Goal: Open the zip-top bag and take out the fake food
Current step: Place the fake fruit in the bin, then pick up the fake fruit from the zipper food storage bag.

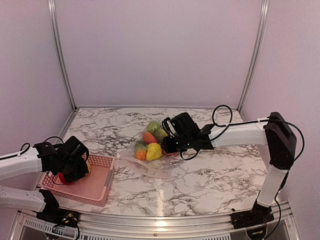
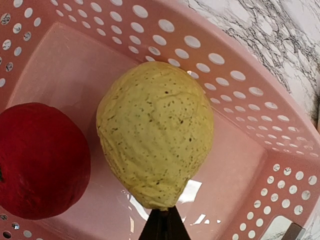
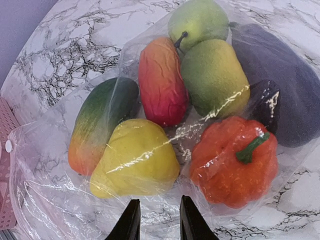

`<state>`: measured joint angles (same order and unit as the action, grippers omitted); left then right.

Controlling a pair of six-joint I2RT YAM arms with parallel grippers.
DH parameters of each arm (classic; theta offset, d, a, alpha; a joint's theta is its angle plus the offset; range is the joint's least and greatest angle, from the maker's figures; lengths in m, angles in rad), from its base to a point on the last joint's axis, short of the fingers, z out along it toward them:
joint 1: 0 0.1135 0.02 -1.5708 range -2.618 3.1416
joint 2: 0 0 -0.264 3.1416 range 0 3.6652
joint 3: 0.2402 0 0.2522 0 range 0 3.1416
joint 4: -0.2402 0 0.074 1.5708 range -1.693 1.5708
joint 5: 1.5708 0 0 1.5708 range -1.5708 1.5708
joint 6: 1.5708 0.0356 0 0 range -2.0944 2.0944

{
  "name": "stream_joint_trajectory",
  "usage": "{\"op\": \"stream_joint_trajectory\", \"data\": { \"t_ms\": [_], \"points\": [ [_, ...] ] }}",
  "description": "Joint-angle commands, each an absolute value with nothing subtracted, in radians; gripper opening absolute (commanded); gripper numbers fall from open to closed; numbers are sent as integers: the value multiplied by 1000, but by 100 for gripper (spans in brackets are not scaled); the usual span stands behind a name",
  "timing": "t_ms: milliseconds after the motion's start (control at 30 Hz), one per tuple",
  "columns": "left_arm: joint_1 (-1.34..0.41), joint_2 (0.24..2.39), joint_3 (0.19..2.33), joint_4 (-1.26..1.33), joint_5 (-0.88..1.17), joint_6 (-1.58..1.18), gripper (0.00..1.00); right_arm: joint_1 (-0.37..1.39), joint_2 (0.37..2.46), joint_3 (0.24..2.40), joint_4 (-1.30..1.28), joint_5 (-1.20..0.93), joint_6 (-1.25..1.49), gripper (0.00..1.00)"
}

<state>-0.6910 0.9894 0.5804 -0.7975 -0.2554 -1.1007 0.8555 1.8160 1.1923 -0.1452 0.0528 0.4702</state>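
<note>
Left wrist view: the left gripper (image 2: 164, 222) had its fingers pressed together on the narrow end of a speckled yellow pear (image 2: 156, 134) in the pink basket (image 2: 260, 127), a red apple (image 2: 40, 160) beside it.
Right wrist view: the right gripper (image 3: 157, 220) stood part-open over the zip-top bag (image 3: 55, 200); whether it pinched the film I could not tell.
Bag: on the marble table (image 1: 225, 175), just right of the basket, well filled with fake food (image 3: 162, 80) — yellow, orange, green, red and purple pieces.
Step, as I judged it: unloading, two pieces out, most remaining.
Next move: probably the left arm releasing the pear in the basket while the right steadied the bag.
</note>
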Motion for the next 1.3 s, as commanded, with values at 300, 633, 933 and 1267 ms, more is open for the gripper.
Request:
{"op": "stream_joint_trajectory", "data": {
  "t_ms": [300, 633, 933, 1267],
  "points": [
    [-680, 910, 631, -768, -259, -995, 50, 881, 1795, 1246, -187, 76, 440, 27],
    [-687, 878, 748, -817, -214, -893, 59, 884, 1821, 1318, -239, 108, 424, 27],
    [-862, 1008, 805, -622, -185, -853, 57, 882, 1878, 1410, -291, 110, 406, 27],
    [-1017, 1309, 828, -290, -127, -822, 46, 870, 1935, 1468, -338, 95, 394, 27]
  ]
}}
